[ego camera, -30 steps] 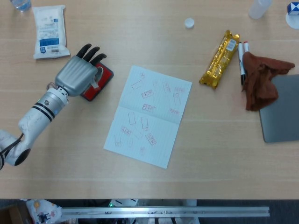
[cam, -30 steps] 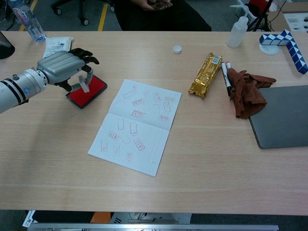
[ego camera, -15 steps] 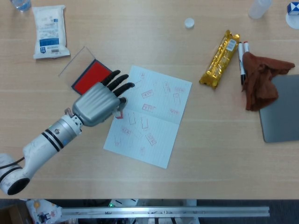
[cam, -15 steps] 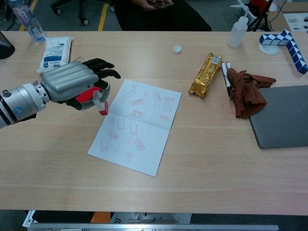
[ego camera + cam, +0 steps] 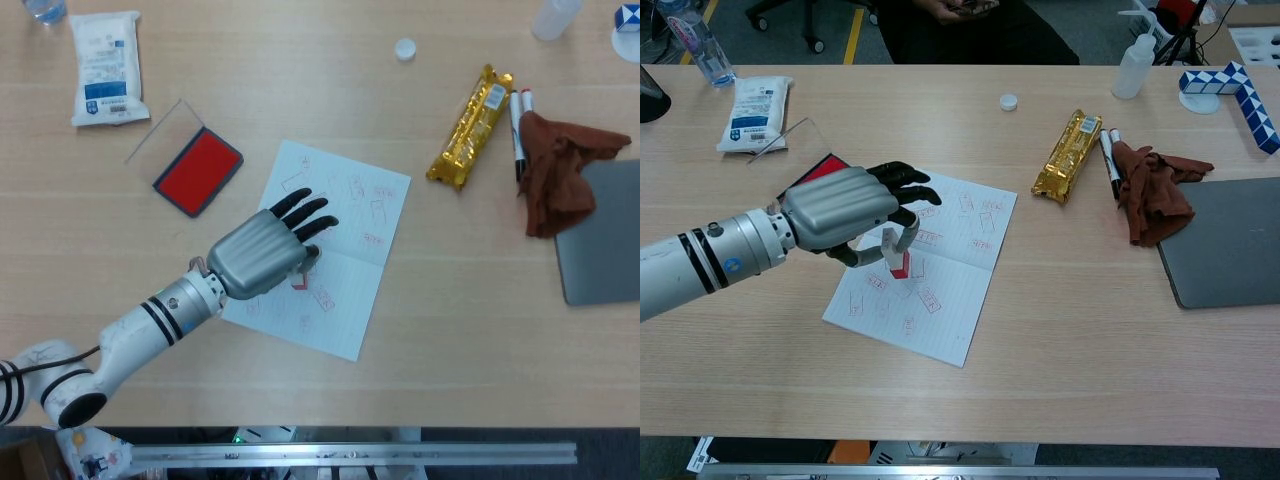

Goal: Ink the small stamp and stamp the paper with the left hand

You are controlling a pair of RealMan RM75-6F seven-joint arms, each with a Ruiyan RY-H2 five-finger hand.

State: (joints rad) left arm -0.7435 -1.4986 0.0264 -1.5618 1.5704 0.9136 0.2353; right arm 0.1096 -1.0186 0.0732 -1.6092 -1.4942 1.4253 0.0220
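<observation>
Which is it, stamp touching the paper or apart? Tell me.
Apart. In the chest view the small stamp held by the left hand is above the paper.

The left hand (image 5: 262, 258) has a ribbed, silver-grey metallic back shaped like a rounded shell, and its fingers (image 5: 305, 212) are glossy black. Behind it sits a short silver wrist (image 5: 758, 240), a cylinder ringed by two black bands, with a small blue mark on the side facing the chest view. The forearm (image 5: 125, 340) is smooth white and tubular, ending near the table edge in a rounded white elbow joint (image 5: 55, 385) with a dark circular cap
</observation>
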